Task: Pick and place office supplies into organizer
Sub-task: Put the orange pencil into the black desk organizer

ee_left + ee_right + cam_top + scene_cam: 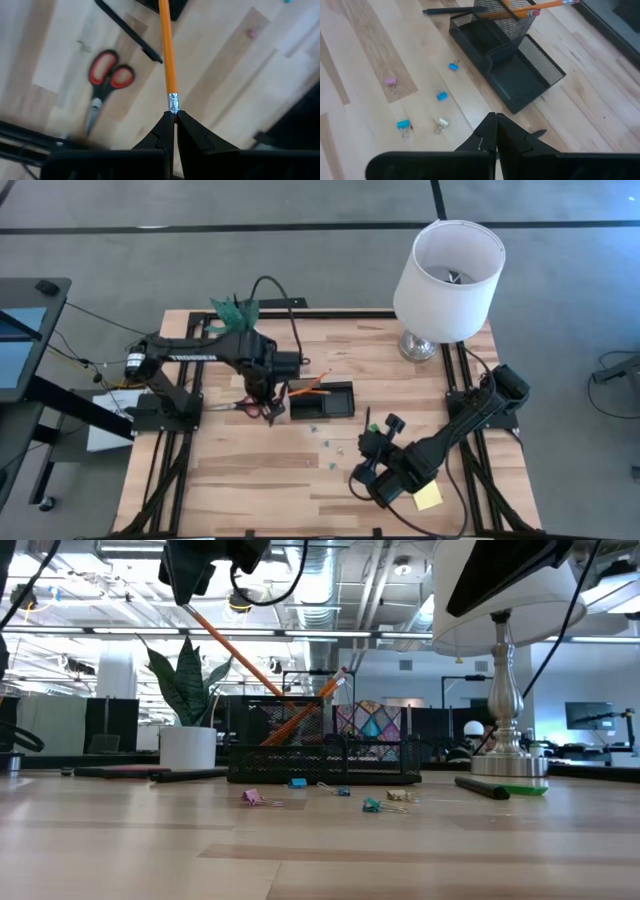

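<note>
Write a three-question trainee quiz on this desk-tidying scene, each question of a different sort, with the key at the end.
1. True or false: the left end effector is shut on the eraser end of an orange pencil.
2. Multiple choice: the red-handled scissors are A) inside the organizer, B) flat on the table, C) held by the right end effector.
3. Fill in: the small loose items scattered on the wood in front of the organizer are binder ____.

Key: 1 true; 2 B; 3 clips.
</note>
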`<action>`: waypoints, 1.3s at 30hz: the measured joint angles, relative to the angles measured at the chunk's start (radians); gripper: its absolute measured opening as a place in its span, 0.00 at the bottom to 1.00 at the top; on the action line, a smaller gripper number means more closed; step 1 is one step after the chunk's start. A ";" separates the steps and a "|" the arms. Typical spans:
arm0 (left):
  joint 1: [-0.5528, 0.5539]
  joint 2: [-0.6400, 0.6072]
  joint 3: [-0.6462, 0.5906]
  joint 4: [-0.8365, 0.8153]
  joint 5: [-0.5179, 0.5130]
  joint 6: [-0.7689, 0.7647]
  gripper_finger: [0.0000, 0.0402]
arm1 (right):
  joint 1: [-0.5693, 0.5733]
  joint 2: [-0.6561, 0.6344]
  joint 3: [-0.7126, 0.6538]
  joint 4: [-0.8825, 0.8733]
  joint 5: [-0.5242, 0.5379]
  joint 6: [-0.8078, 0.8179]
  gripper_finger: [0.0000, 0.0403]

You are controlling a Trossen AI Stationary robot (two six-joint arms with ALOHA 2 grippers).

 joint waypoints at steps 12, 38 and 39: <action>0.194 0.000 0.000 0.000 0.264 -0.015 0.00 | -0.010 0.000 0.000 -0.001 0.000 0.000 0.00; 0.380 0.092 0.001 -0.001 0.547 -0.150 0.06 | 0.005 0.000 0.000 0.014 -0.004 0.000 0.00; 0.377 0.107 0.001 0.000 0.547 -0.141 0.08 | 0.008 0.000 0.000 0.014 -0.004 0.000 0.00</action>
